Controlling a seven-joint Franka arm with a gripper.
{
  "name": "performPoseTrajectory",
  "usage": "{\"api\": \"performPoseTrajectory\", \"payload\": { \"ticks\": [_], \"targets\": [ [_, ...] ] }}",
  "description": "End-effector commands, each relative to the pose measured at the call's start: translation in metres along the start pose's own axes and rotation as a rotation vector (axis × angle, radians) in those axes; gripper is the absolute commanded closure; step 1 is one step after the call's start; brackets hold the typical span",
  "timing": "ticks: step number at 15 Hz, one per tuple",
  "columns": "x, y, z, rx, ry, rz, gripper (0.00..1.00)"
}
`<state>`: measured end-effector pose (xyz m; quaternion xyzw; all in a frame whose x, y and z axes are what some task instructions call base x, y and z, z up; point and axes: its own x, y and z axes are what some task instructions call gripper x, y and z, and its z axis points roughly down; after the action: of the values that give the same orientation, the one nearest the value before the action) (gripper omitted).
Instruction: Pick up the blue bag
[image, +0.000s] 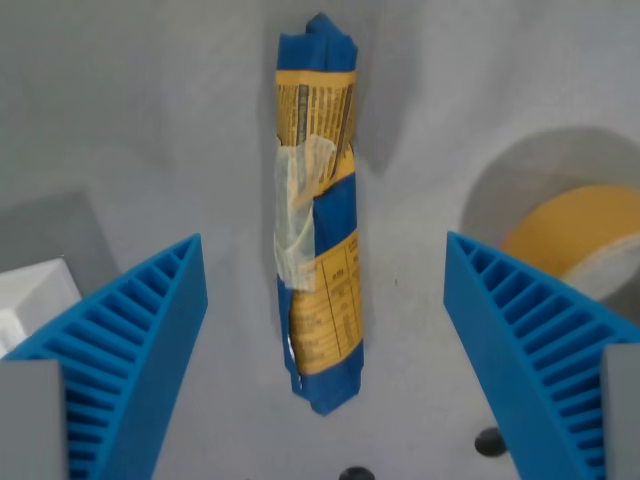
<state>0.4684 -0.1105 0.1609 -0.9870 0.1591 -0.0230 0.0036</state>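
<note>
Progress: whether the approach is done cannot be told, but the grasp is not — the blue bag (318, 215) lies flat on the grey table (150, 120), untouched, so closing and lifting are both left, after any further coming down that is needed.

Blue bag: a long, rolled packet running top to bottom through the centre of the frame, blue at both ends, with a yellow printed label along its length and a strip of clear tape (298, 215) across its upper middle.

Gripper (325, 300): spread wide, holding nothing. The ribbed blue finger at lower left (135, 345) and the ribbed blue finger at lower right (535, 340) stand on either side of the bag's lower half, each well clear of it, with bare table showing in both gaps.

Alignment: the bag sits roughly midway between the fingers, its long axis crossing the line on which they would close — a fair setup for pinching it across its narrow width, as I judge it.

Height: whether the fingertips are low enough to catch the bag cannot be told from this view.

Nearby: a roll of yellow tape (580, 235) at the right edge and a white block (30, 300) at the left edge, both outside the fingers' span.
</note>
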Motion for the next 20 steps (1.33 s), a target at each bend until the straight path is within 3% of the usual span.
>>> {"api": "performPoseTrajectory", "payload": {
  "ticks": [1, 5, 6, 20],
  "targets": [
    [-0.001, 0.001, 0.012, 0.025, 0.039, 0.034, 0.0],
    [-0.004, 0.001, 0.032, 0.027, 0.055, 0.028, 0.0],
    [-0.004, 0.001, 0.037, 0.028, 0.058, 0.026, 1.0],
    [-0.004, 0.001, 0.037, 0.028, 0.058, 0.026, 1.0]
  ]
}}
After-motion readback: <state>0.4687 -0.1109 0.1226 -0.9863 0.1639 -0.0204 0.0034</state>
